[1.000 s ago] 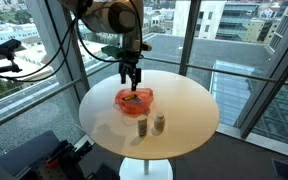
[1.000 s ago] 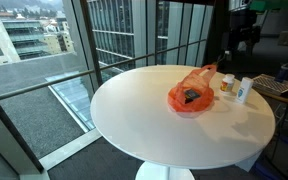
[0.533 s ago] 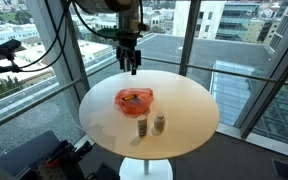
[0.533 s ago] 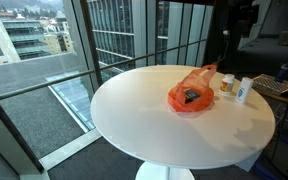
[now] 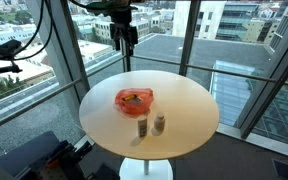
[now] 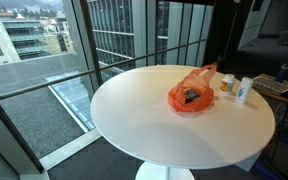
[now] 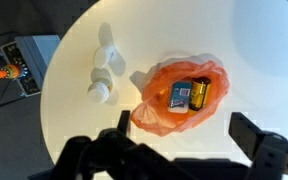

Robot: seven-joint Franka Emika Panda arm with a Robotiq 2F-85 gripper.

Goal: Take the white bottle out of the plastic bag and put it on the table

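Note:
An orange plastic bag (image 5: 134,99) lies on the round white table (image 5: 184,105); it also shows in the other exterior view (image 6: 189,95). In the wrist view the bag (image 7: 154,112) is open and holds a blue box (image 7: 181,96) and a dark yellow-labelled bottle (image 7: 201,93). A white bottle (image 5: 159,123) stands upright on the table beside the bag, next to another white bottle (image 5: 142,128) with an orange-yellow label. The pair also shows in the other exterior view (image 6: 244,90) and the wrist view (image 7: 100,90). My gripper (image 5: 124,35) hangs high above the table, open and empty, with its fingers (image 7: 184,135) framing the bag from above.
The table stands by floor-to-ceiling windows with dark frames (image 6: 84,60). A grey device (image 7: 26,62) sits on the floor beside the table. A desk edge with equipment (image 6: 284,88) is close to the table.
My gripper has risen straight up from just above the bag to well above the table. The bag and the two bottles have not moved.

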